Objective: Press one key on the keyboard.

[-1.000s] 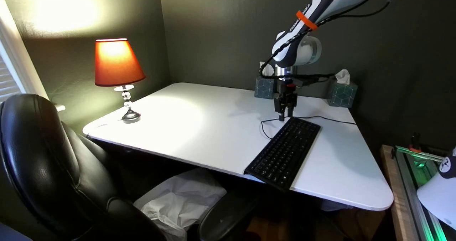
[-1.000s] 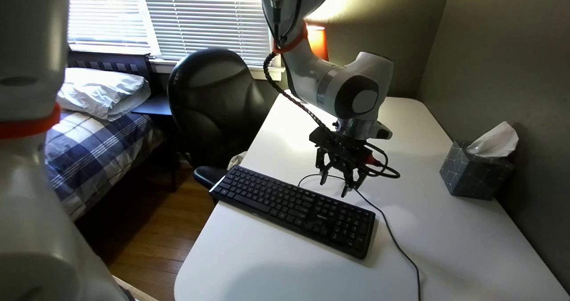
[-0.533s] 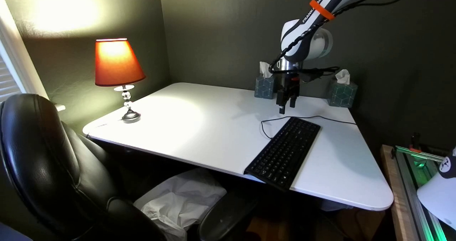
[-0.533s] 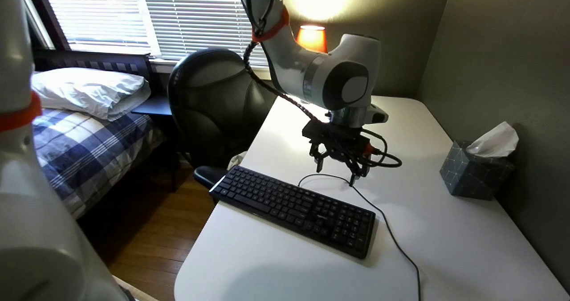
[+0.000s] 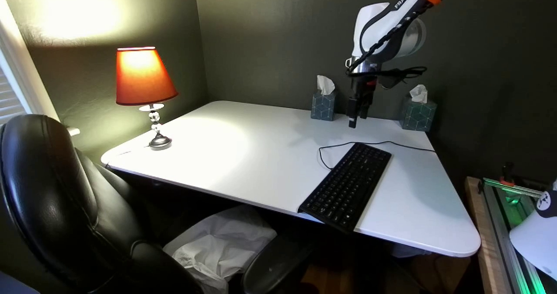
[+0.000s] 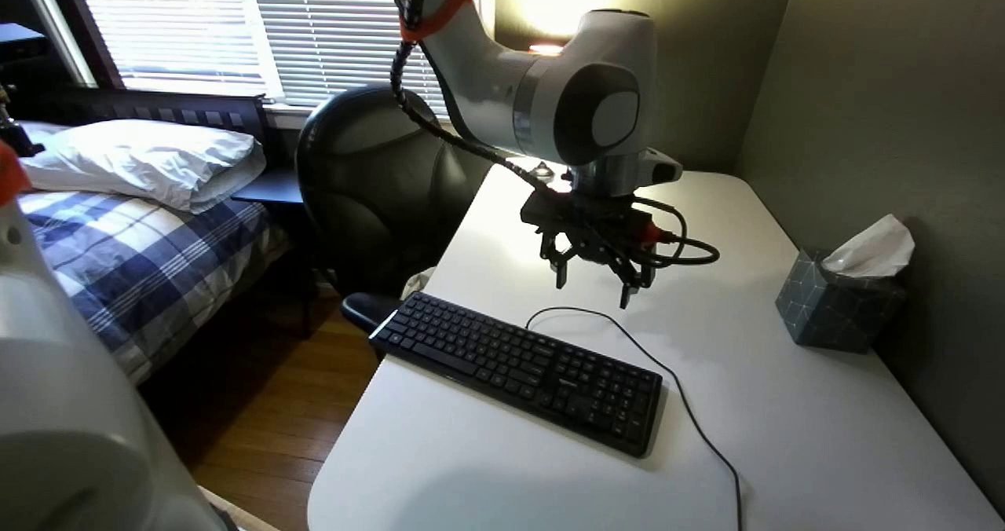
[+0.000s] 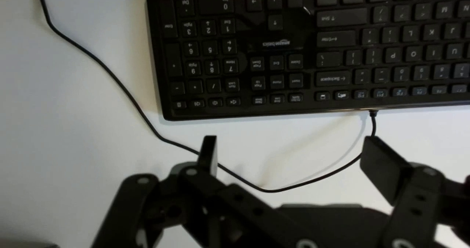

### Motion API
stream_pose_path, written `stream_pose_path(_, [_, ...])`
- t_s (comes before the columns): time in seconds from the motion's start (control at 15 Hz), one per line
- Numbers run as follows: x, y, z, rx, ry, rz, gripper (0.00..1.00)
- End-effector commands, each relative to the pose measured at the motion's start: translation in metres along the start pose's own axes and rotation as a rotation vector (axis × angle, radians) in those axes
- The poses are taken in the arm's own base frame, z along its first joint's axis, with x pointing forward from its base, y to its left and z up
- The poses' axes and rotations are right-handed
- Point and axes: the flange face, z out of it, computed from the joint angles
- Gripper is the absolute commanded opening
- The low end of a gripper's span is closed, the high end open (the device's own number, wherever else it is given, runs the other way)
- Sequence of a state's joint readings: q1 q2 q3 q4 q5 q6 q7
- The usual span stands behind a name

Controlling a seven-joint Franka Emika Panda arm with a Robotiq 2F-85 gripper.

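One keyboard (image 6: 518,370) (black) lies near the gripper (image 6: 593,291) — lower.

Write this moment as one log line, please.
black two-fingered hand: open, empty | above flat white desk | long black rectangular keyboard: no key touched

Black 2-fingered gripper (image 5: 358,119) hangs above the white round-cornered desk (image 5: 261,150), apart from the long black keyboard (image 5: 348,185); red-shaded lamp (image 5: 144,78) glowing!
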State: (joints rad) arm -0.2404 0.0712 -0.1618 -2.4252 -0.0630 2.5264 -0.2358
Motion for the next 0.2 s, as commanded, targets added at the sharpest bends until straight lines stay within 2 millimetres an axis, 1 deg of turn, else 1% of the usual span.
stream_pose_path(0.0, [-0.0015,-0.0009,-0.0025,0.0,0.002,-0.001,1.0])
stream_pose_path(0.13, [-0.0034,-0.0015,-0.0031,0.001,0.002,-0.001,1.0])
